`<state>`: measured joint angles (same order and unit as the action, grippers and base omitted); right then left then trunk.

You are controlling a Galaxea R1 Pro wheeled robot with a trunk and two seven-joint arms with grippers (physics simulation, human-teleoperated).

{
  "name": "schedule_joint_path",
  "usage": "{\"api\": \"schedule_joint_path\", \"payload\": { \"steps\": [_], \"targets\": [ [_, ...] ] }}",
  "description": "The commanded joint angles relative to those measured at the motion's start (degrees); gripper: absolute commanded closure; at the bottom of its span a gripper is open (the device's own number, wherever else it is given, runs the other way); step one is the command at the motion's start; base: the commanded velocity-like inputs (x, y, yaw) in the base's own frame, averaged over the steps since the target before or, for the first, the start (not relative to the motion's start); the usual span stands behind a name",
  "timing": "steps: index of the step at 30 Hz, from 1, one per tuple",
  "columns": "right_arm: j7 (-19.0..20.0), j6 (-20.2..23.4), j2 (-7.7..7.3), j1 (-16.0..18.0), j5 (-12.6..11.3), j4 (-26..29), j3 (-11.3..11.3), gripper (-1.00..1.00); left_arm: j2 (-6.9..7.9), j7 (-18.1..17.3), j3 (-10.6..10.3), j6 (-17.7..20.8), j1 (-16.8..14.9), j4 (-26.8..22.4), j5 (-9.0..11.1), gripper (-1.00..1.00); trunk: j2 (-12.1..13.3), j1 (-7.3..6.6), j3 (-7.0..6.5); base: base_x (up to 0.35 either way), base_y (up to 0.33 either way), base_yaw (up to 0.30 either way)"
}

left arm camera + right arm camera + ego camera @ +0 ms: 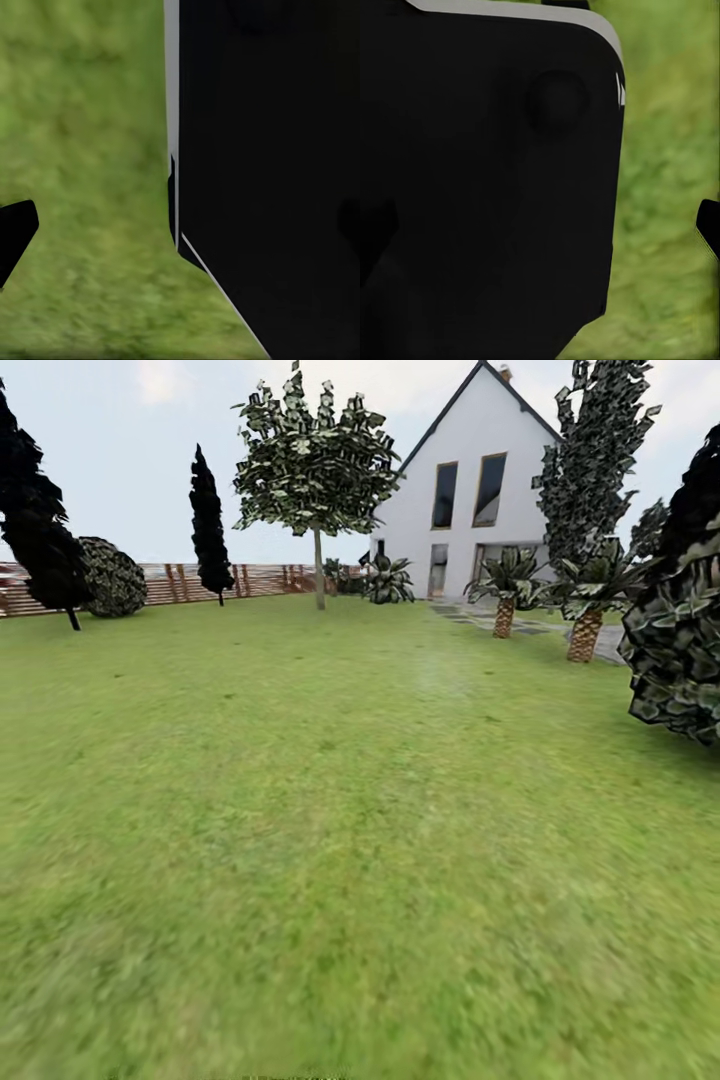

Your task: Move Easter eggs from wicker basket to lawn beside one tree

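Facing open lawn (330, 840) — house (470, 490) beyond — tool opening unclear.

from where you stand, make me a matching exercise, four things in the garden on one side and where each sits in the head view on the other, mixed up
Things:
1. white house
2. wooden fence
3. round-crowned leafy tree
4. short brown-trunked palms

Places:
A. middle of the far lawn, thin pale trunk
B. far left, behind the round shrub
C. right of centre, by the paving
D. background, right of the leafy tree, with dark tall windows

Pairs: 1-D, 2-B, 3-A, 4-C
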<state>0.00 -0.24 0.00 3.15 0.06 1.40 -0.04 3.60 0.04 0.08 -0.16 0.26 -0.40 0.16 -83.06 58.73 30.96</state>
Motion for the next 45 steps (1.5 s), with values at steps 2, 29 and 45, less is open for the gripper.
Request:
{"api": "schedule_joint_path", "payload": {
  "steps": [2, 29, 45],
  "targets": [
    [0.00, -0.03, 0.00, 0.01, 0.00, 0.01, -0.01, -1.00, 0.00, 0.00, 0.00, -0.02, 0.01, -0.04, 0.02, -1.00, -0.02, 0.00, 0.11, 0.000, 0.000, 0.280],
    [0.00, -0.03, 0.00, 0.01, -0.02, 0.01, 0.01, -1.00, 0.00, 0.00, 0.00, -0.02, 0.01, -0.04, 0.01, -1.00, -0.02, 0.00, 0.66, 0.217, 0.000, 0.172],
    [0.00, -0.03, 0.00, 0.01, -0.02, 0.01, -0.02, -1.00, 0.00, 0.01, 0.00, -0.01, 0.01, -0.04, 0.02, -1.00, -0.02, 0.00, 0.66, 0.324, 0.000, 0.000]
  ]
}}
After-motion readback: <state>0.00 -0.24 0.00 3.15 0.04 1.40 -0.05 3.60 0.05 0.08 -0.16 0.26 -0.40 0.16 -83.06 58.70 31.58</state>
